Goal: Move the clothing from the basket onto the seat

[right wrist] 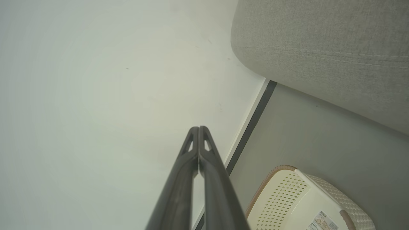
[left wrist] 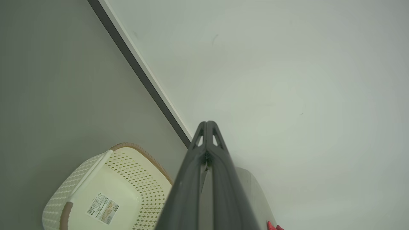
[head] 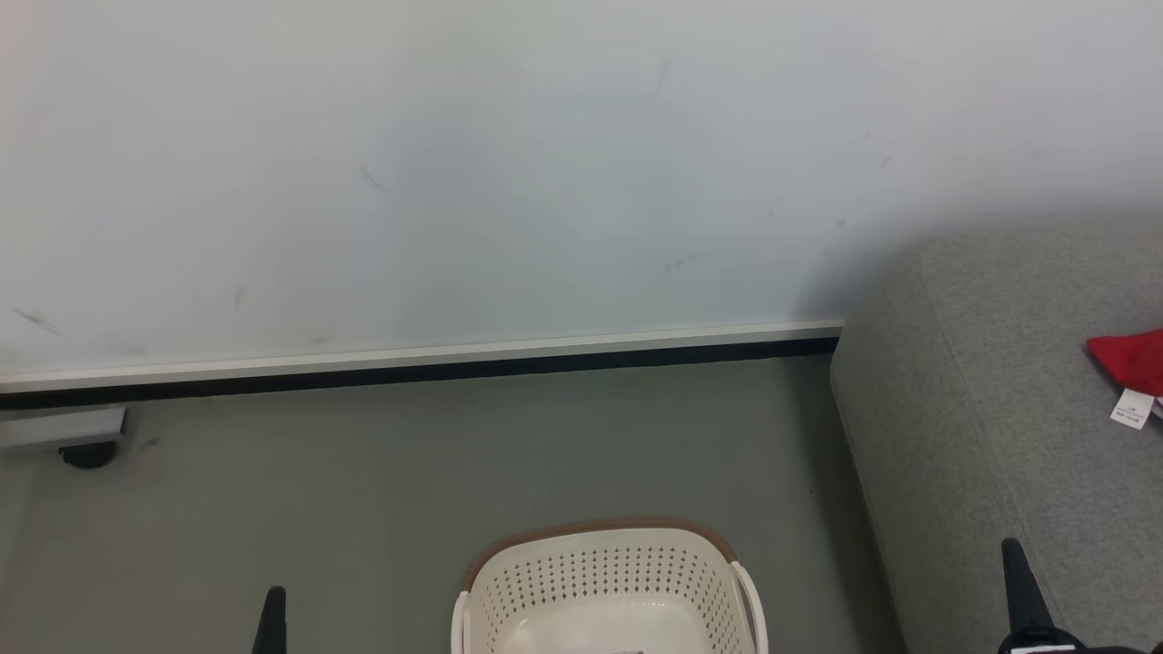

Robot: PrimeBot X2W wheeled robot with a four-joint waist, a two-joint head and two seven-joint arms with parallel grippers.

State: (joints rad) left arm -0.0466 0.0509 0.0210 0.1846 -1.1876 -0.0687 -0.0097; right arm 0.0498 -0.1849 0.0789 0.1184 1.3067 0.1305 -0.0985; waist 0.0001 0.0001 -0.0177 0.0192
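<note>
Jaws pressed together, empty, on left gripper (left wrist: pixel 207 124) and right gripper (right wrist: pixel 198 128); judged parked. Basket (head: pixel 600 570) at 6 o'clock shows a bare bottom; red clothing (head: pixel 1129 359) lies on seat (head: pixel 981 391) at 3 o'clock: transfer apparently complete.

My head camera looks forward and down: the cream-white perforated plastic laundry basket (head: pixel 600 568) lies near at 6 o'clock, the light grey fabric sofa cushion (head: pixel 990 391) at 4 o'clock, and the pale wall (head: pixel 454 182) stands farther off at 12. My left wrist camera sights along my left gripper (left wrist: pixel 207 123) at that wall, basket close at 7 o'clock. My right wrist camera sights along my right gripper (right wrist: pixel 198 127), basket at 5 o'clock, cushion at 1. All three views share basket, wall and dark skirting strip (head: pixel 454 370).
</note>
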